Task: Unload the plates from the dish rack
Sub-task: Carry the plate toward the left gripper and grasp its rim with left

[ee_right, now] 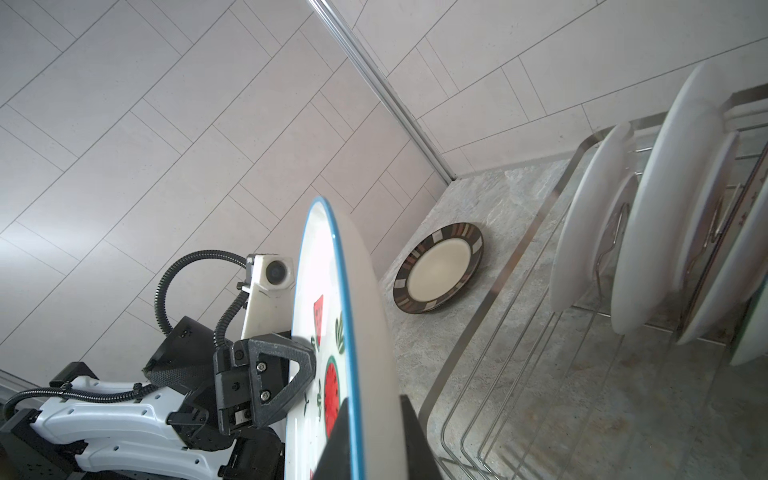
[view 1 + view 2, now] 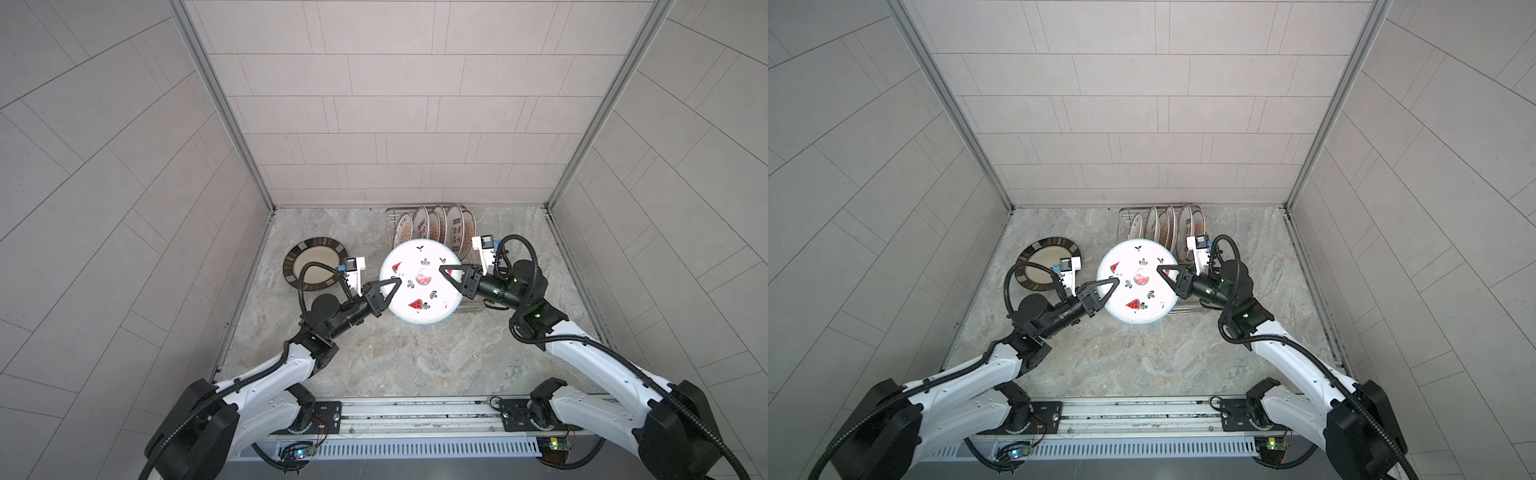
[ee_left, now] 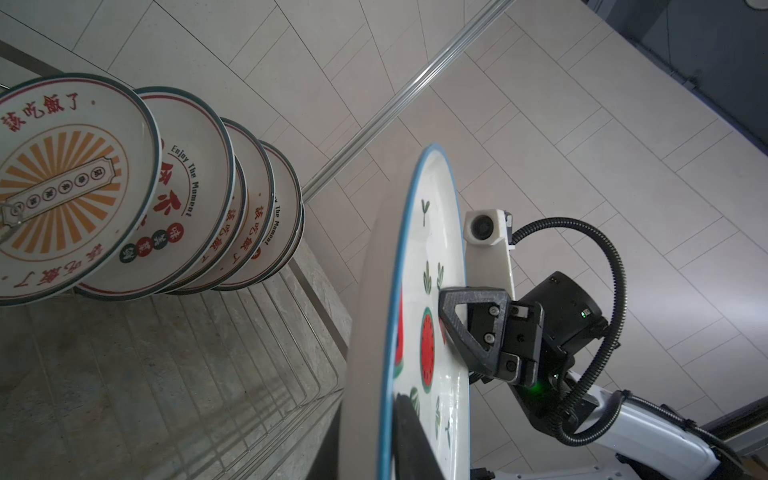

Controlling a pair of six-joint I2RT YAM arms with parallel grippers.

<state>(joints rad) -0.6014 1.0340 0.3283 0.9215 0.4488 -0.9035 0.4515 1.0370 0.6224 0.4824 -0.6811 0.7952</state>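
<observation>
While the watermelon plate hangs face up over the near end of the dish rack, I have it by two opposite edges. My right gripper is clamped on the rim on the side over the rack, one finger lying on the painted face and the other underneath. My left gripper is closed on the opposite rim, the part that juts out past the rack's left side. From the right wrist view its upper finger rests against the plate's face. The plate is lifted off the wires. In both top views a corner of the rack's near end shows below the plate's right edge.

At the rack's far end the sunburst plates stand on edge between the prongs in a close row, their faces turned toward the rack's left side. The wire base between them and the held plate is bare.

Left of the rack, well apart from it, a striped-rim plate lies flat on the counter, partly behind my left wrist camera.
</observation>
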